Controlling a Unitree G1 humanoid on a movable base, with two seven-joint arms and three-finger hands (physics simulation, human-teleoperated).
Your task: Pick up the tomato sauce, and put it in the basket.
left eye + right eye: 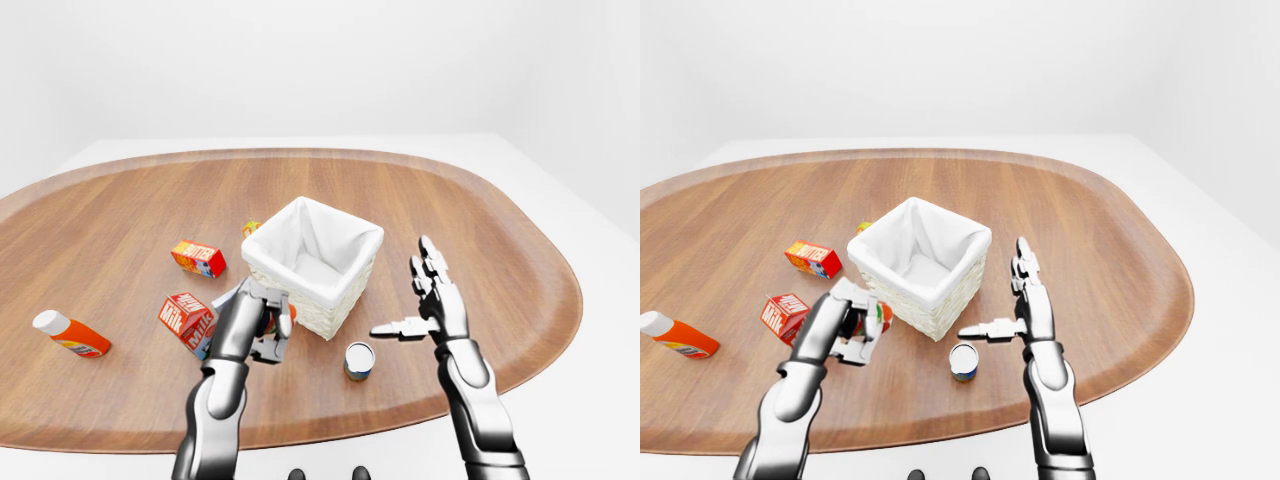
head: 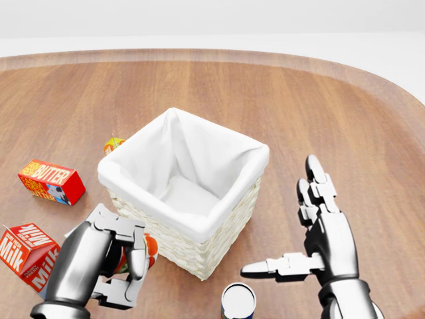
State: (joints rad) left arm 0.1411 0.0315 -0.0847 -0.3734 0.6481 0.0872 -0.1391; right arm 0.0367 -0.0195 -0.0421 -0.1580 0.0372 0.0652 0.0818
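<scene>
Head view looks down close on the basket (image 2: 182,193); both eye views take in the whole table (image 1: 480,230).

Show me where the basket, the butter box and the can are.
basket (image 2: 244,151): head view, on the white liner at its right rim.
butter box (image 2: 52,181): head view, on its red top face.
can (image 2: 238,301): head view, on its silver lid.

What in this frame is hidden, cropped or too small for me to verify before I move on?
- Tomato sauce: the left hand covers most of it in every view; no label shows.
- Small orange item: half hidden by the basket rim in the head view, too small in the eye views.
- Can: cut by the head view's bottom edge.
- Milk carton: partly behind the left hand.
</scene>
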